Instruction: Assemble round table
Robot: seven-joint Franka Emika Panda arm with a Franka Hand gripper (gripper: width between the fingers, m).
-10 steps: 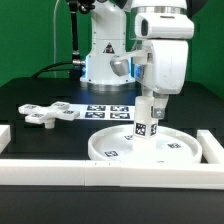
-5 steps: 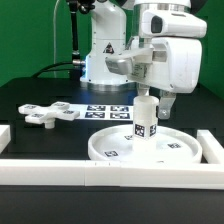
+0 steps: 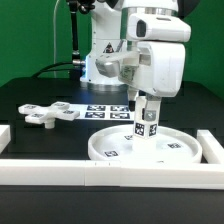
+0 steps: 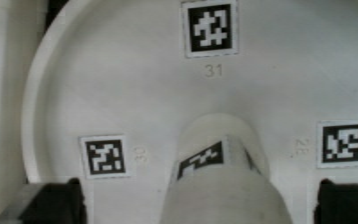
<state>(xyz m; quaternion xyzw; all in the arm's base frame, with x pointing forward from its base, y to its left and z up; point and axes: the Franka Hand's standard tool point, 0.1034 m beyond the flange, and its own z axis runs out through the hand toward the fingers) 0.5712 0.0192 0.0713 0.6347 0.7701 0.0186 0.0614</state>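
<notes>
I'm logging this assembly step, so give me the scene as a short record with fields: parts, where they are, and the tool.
round disc: flat on the black table, rim up
leg: short marked cylinder, upright at the disc's centre
tool: over the leg, fingers straddling its top; grip cannot be confirmed
foot piece: cross-shaped, standing loose toward the exterior view's left, apart from the disc
marker board: behind the disc

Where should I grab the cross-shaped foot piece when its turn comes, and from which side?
Probably one arm of the cross-shaped foot piece, from straight above, closing across that arm's width. It stands on its short stem on the black table at the exterior view's left, so its arms offer narrow opposed side faces.
</notes>
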